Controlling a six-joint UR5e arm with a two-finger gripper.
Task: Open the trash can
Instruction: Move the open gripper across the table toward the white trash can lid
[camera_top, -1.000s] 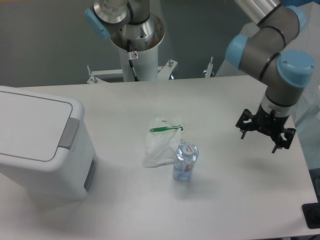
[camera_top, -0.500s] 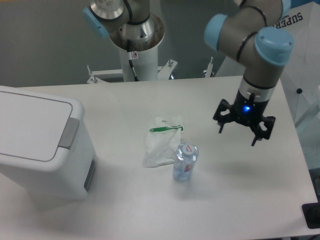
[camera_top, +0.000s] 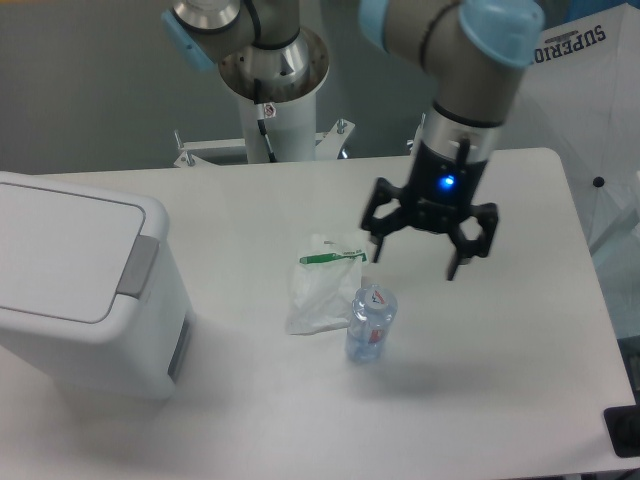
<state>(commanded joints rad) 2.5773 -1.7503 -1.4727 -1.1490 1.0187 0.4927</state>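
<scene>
The trash can (camera_top: 85, 290) is a large white boxy bin at the left edge of the table. Its flat lid lies shut, with a grey latch tab (camera_top: 139, 266) on its right side. My gripper (camera_top: 417, 258) hangs above the table right of centre, well to the right of the bin and apart from it. Its black fingers (camera_top: 377, 240) are spread wide and hold nothing. A blue light glows on the wrist.
A small white plastic bag with green print (camera_top: 322, 282) lies mid-table. A clear water bottle (camera_top: 370, 323) stands just in front of it, below and left of my gripper. The robot's base column (camera_top: 270, 90) rises at the table's back edge.
My gripper has moved steadily left across the table, from near the right edge to just right of the bag and bottle. The bin, bag and bottle have not moved.
</scene>
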